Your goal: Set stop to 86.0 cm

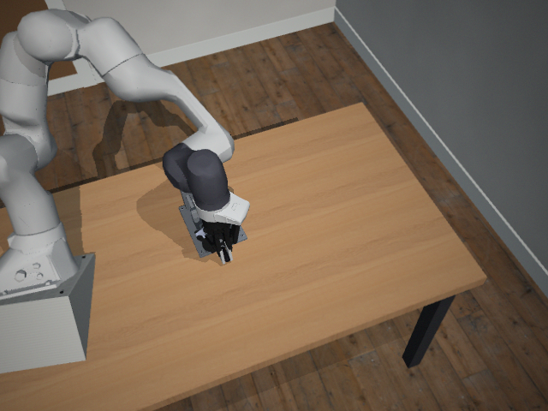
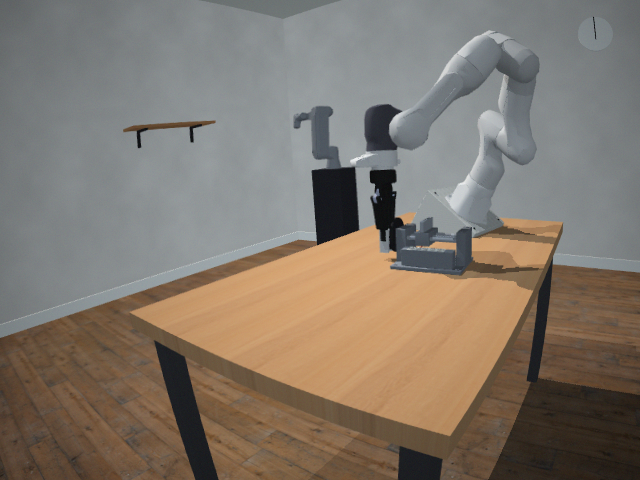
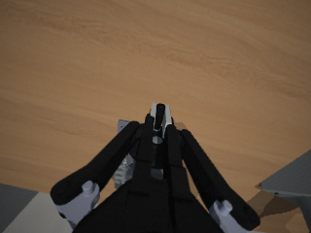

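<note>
A small grey stop fixture (image 2: 432, 248) with a base plate, a lead screw and a sliding block stands on the wooden table; in the top view it is mostly hidden under my wrist (image 1: 207, 229). A dark handwheel (image 2: 394, 235) sits at the fixture's front end, with a small crank handle. My gripper (image 1: 224, 256) points down at that end and is shut on the handwheel's handle, also seen in the exterior view (image 2: 383, 242). In the wrist view my fingertips pinch a thin dark handle between the pale pads. No scale reading is legible.
My grey base block (image 1: 42, 318) stands at the table's left edge. A second robot arm on a black pedestal (image 2: 333, 198) stands beyond the table. A wall shelf (image 2: 168, 126) hangs on the left wall.
</note>
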`<state>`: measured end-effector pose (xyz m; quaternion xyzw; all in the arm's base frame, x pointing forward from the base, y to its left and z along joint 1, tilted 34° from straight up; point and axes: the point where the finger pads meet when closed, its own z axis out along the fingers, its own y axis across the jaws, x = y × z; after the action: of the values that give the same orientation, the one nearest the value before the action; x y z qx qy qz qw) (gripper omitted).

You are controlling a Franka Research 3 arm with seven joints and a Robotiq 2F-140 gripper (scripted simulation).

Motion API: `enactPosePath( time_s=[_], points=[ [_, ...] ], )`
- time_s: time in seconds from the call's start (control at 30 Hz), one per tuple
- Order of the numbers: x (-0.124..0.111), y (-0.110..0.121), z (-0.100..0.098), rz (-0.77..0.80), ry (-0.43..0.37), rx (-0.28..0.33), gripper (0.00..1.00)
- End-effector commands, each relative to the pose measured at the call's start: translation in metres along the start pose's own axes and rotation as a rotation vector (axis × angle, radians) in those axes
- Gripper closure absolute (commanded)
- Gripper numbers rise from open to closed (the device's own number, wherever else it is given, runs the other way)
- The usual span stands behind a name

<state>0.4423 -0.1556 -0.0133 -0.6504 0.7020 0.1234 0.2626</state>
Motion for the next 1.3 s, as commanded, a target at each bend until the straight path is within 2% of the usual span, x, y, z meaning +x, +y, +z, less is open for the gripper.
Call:
enactPosePath(
  time_s=[0.0,0.8,0.83,1.27],
  points=[
    [-0.0002,0.0045,0.0015,-0.001,-0.004,-0.004,0.96],
    [-0.0002,0.0045,0.0015,-0.001,-0.004,-0.004,0.96],
    [-0.0002,0.0045,0.0015,-0.001,-0.004,-0.004,0.67],
    [-0.0002,0.0045,0.0015,-0.001,-0.004,-0.004,0.67]
  ],
)
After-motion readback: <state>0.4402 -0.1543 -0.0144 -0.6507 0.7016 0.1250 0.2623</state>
